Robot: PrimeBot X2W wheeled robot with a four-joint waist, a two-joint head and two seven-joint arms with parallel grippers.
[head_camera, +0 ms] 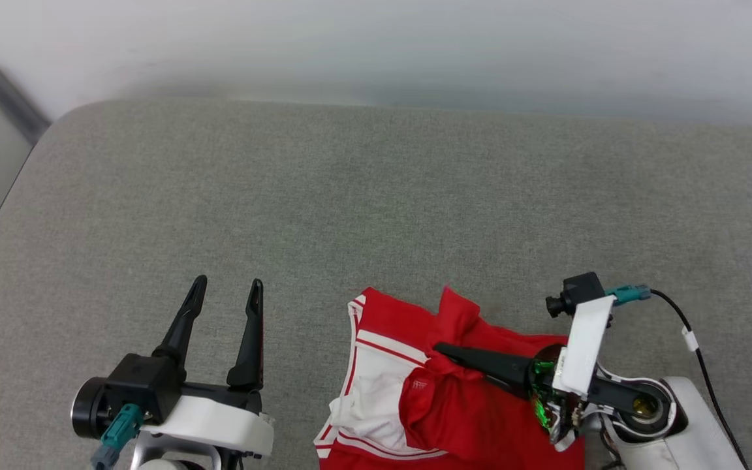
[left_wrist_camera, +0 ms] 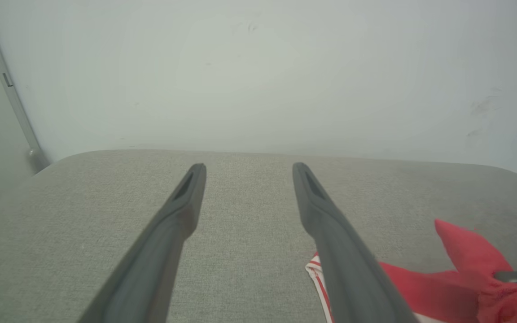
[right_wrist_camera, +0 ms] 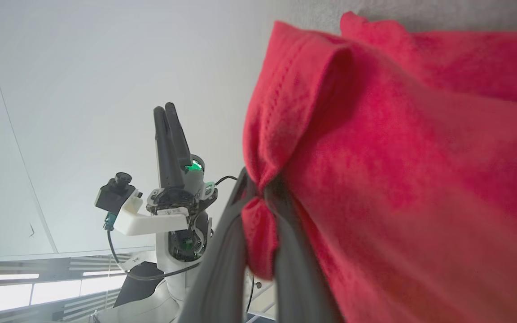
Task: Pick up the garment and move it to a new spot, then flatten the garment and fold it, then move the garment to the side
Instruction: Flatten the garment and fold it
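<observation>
The garment (head_camera: 461,411), red with white striped trim, lies bunched at the near edge of the grey table (head_camera: 376,196), right of centre. My right gripper (head_camera: 440,350) points left across it, shut on a fold of red fabric that rises into a peak. Seen from the right wrist, the right gripper (right_wrist_camera: 260,188) pinches a knot of the red garment (right_wrist_camera: 397,157) between its fingers. To the left of the shirt my left gripper (head_camera: 228,282) stands open over bare table, nothing between its fingers. From the left wrist, the left gripper (left_wrist_camera: 248,167) points at the wall, the garment (left_wrist_camera: 424,287) at lower right.
A pale wall (head_camera: 376,46) rises behind the table's far rounded edge. A grey metal rail (head_camera: 10,104) runs past the far left corner. A black cable (head_camera: 689,333) loops off my right wrist. The left gripper (right_wrist_camera: 164,108) shows side-on from the right wrist.
</observation>
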